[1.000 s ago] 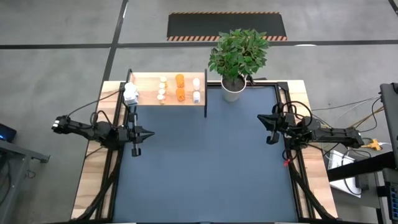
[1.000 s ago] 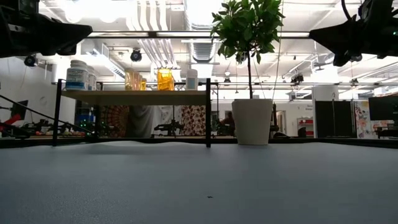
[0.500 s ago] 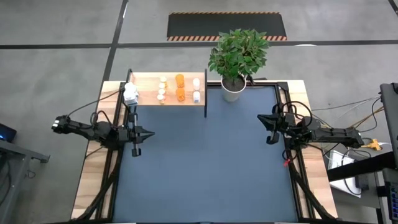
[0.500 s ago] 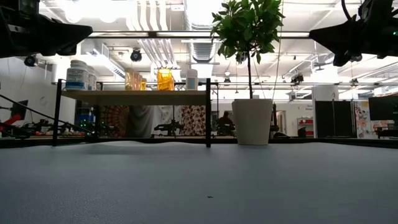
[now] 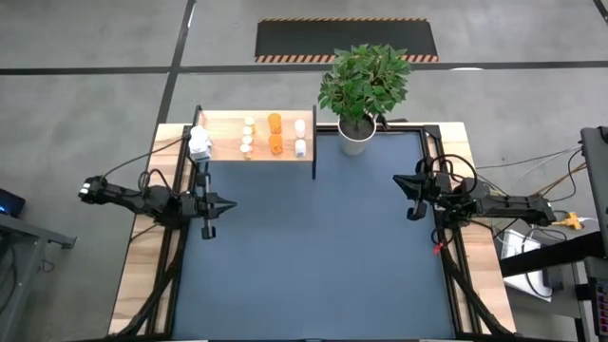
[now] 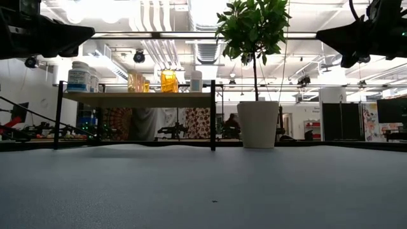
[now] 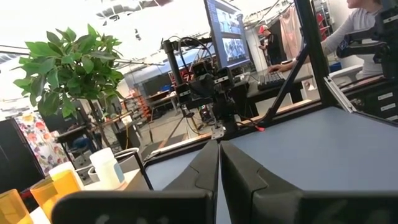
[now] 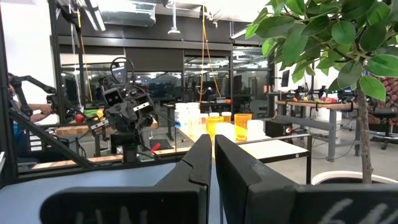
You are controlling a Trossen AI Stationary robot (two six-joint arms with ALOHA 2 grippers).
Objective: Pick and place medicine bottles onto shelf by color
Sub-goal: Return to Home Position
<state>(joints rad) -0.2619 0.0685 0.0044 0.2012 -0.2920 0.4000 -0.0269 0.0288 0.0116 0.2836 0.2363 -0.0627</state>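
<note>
Left pincer (image 5: 226, 202) hangs shut and empty over the left side of the table (image 5: 313, 256); right pincer (image 5: 400, 181) is shut and empty too over the right side, the two pointing at each other. The bottles (image 5: 275, 133) all stand on the shelf (image 5: 223, 142) at the far left corner, whites at either end, orange ones between; I see none down on the table. The shelf runs its long side across the table, just beyond my left pincer and well apart from my right; so I judge the sorting done, with only folding away left, keeping clear of that shelf.
</note>
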